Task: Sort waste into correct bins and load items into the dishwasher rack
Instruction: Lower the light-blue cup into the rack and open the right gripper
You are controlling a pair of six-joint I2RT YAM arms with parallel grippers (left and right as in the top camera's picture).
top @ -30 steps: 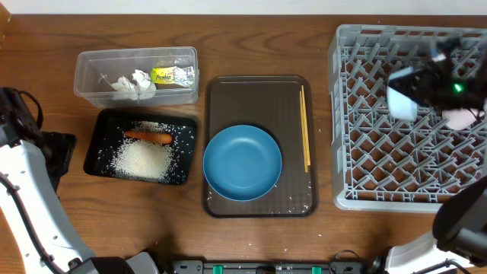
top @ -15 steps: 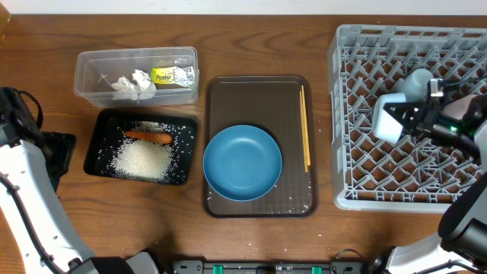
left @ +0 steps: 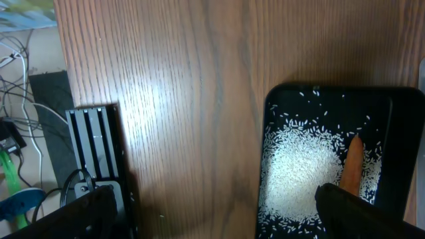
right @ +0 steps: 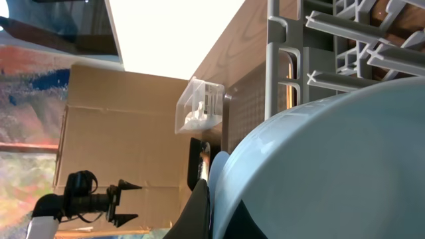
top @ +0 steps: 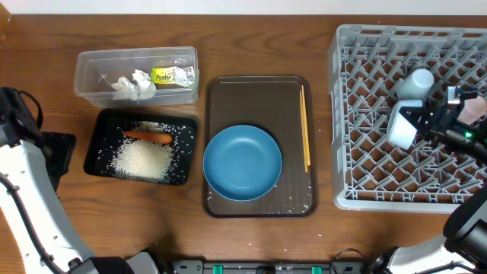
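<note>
My right gripper is shut on the rim of the small light-blue bowl and holds it over the grey dishwasher rack; the bowl fills the right wrist view, with one finger against its rim. A light-blue cup and a white-pinkish cup are in the rack. The large blue dish and the chopsticks lie on the brown tray. My left gripper is open and empty, beside the black tray that holds rice and the carrot.
The clear box at the back left holds the crumpled tissue and the yellow-green wrapper. The brown serving tray lies mid-table with stray rice grains on it. The left arm stands at the table's left edge.
My right gripper has moved with the bowl toward the rack's front, uncovering the light-blue cup behind it. The left arm has not moved.
</note>
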